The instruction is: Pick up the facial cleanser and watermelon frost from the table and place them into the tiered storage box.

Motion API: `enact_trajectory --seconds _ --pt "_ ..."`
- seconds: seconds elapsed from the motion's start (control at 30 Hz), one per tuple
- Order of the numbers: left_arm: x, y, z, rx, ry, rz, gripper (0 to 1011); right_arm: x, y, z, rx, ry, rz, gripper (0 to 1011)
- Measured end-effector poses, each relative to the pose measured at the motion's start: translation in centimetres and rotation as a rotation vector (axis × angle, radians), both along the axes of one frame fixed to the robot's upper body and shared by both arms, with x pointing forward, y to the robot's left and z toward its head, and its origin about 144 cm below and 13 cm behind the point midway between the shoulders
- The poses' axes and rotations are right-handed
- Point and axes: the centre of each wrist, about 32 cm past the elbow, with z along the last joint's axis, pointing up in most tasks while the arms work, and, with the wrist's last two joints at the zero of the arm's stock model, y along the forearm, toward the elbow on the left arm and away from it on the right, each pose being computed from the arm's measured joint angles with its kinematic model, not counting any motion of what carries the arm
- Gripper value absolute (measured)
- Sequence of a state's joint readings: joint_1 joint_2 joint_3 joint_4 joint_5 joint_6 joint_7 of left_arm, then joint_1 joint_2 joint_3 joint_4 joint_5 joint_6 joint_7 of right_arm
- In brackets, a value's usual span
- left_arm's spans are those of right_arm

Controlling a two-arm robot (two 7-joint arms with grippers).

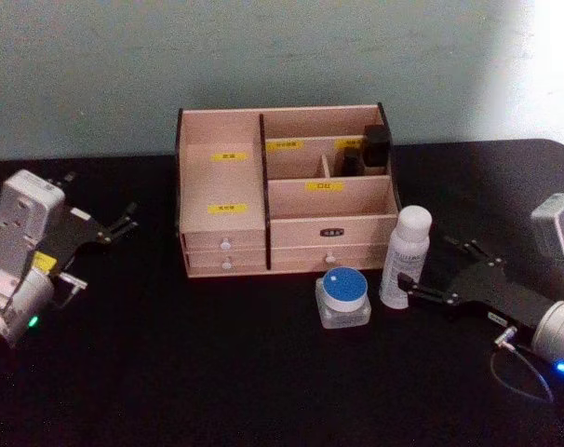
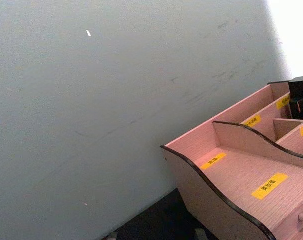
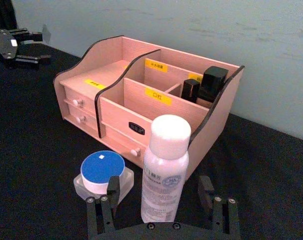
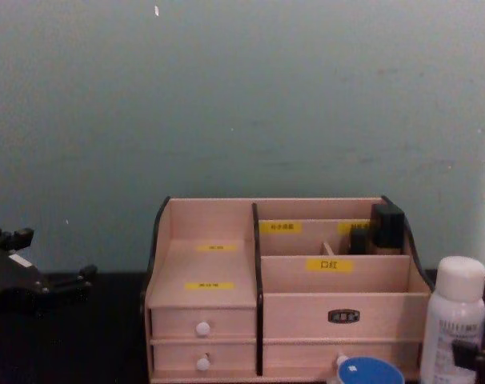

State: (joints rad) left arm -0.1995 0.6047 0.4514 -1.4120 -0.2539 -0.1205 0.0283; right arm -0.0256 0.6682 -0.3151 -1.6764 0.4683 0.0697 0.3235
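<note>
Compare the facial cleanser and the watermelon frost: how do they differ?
The facial cleanser is a tall white bottle with a rounded white cap; the watermelon frost is a short clear jar with a flat blue lid. The right gripper flanks the facial cleanser, not the watermelon frost; the left gripper is parked. Both stand upright on the table.

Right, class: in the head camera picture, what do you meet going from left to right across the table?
left gripper → tiered storage box → watermelon frost → facial cleanser → right gripper
</note>
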Motion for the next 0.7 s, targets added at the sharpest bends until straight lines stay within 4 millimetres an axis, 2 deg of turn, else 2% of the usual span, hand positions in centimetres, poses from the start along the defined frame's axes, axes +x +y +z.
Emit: enact_trajectory --seconds 0.7 --pt "0.0 0.0 0.0 0.0 0.0 0.0 1001 3.0 2.0 -0.6 0.033 0.001 0.006 1002"
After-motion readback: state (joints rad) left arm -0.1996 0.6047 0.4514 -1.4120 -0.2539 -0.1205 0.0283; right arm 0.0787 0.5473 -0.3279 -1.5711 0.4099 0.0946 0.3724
